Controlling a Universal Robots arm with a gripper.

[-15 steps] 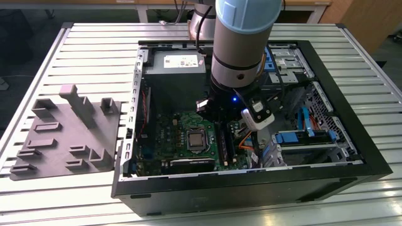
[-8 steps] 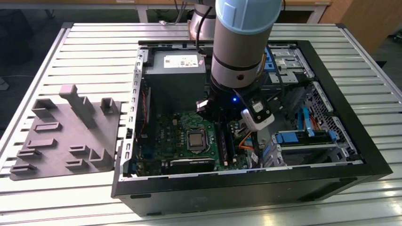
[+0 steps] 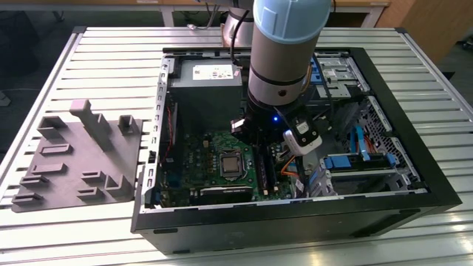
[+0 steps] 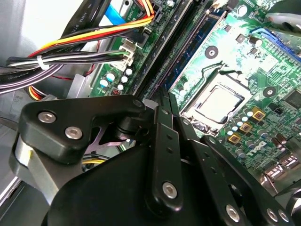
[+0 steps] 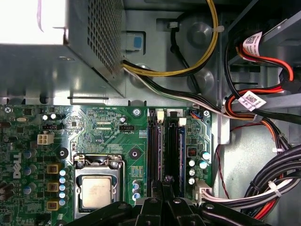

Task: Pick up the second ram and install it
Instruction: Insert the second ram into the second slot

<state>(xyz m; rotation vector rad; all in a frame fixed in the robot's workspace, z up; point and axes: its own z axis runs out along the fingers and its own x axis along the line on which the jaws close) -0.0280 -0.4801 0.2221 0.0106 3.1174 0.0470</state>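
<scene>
The pincer [image 5: 162,188] is seen closed together directly over the second ram [image 5: 172,148], seated in the motherboard [image 5: 94,136] slot

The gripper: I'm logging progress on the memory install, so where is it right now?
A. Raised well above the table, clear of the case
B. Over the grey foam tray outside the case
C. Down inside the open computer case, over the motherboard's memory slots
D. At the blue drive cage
C: the exterior view shows the arm reaching into the computer case, and the first wrist view puts the gripper right at the long black memory slots of the motherboard.
</scene>
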